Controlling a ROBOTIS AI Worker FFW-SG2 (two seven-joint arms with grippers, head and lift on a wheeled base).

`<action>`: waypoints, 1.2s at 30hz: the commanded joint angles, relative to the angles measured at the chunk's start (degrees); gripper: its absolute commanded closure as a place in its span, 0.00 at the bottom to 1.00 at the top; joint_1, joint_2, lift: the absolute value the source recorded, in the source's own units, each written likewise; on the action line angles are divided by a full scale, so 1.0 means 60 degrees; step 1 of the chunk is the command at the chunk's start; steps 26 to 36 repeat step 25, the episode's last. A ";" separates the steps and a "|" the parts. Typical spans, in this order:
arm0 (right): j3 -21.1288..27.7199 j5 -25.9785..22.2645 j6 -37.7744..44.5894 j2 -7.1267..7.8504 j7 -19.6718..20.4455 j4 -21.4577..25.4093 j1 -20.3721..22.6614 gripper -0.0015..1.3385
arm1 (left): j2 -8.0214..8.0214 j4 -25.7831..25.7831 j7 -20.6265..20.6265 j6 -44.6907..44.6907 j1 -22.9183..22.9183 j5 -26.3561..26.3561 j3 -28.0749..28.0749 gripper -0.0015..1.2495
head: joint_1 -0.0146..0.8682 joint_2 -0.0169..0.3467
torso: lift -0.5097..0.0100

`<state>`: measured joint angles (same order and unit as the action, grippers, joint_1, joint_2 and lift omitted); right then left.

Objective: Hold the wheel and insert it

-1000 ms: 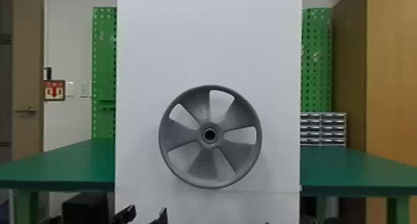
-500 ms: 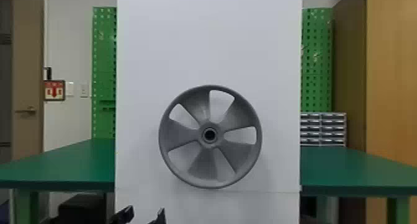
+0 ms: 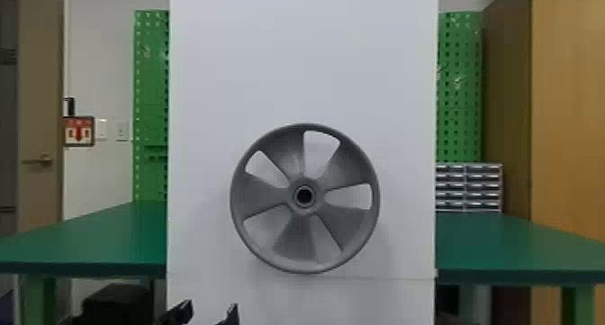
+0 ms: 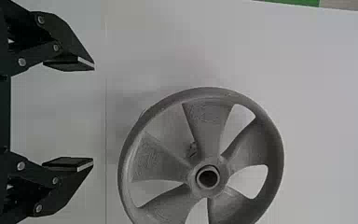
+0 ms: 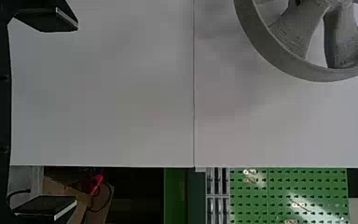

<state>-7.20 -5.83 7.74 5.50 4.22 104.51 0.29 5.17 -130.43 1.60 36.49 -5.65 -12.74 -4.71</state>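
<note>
Grey five-spoked wheel (image 3: 295, 203); left end effector (image 3: 210, 305) and right one (image 5: 77, 114) gape wide, empty.

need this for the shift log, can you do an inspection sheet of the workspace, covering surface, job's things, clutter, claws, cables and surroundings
Surface: green table, seen to both sides of an upright white panel
Job's things: gray wheel at the panel, its face toward the robot; how it is held there is hidden
Clutter: red item past the panel's edge, right wrist view
Claws: left claw open and empty; right claw open and empty
Cables: black cable past that same edge
Surroundings: green pegboards, drawer unit
</note>
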 commanded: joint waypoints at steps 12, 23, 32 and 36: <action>0.0087 -0.0170 0.0000 0.0093 0.0000 -0.0001 0.0039 0.00 | -0.0012 0.0000 -0.0002 -0.0062 0.0033 0.0000 0.0024 0.41 | 0.02 0.25 | 0.05; 0.0116 -0.0170 -0.0030 0.0079 0.0000 0.0013 0.0083 0.00 | -0.0012 0.0000 -0.0002 -0.0062 0.0048 -0.0015 0.0039 0.41 | 0.02 0.25 | 0.05; 0.0116 -0.0170 -0.0044 0.0079 0.0000 0.0028 0.0127 0.00 | -0.0012 -0.0015 -0.0002 -0.0076 0.0062 -0.0015 0.0053 0.41 | 0.02 0.25 | 0.05; 0.0116 -0.0170 -0.0044 0.0079 0.0000 0.0028 0.0127 0.00 | -0.0012 -0.0015 -0.0002 -0.0076 0.0062 -0.0015 0.0053 0.41 | 0.02 0.25 | 0.05</action>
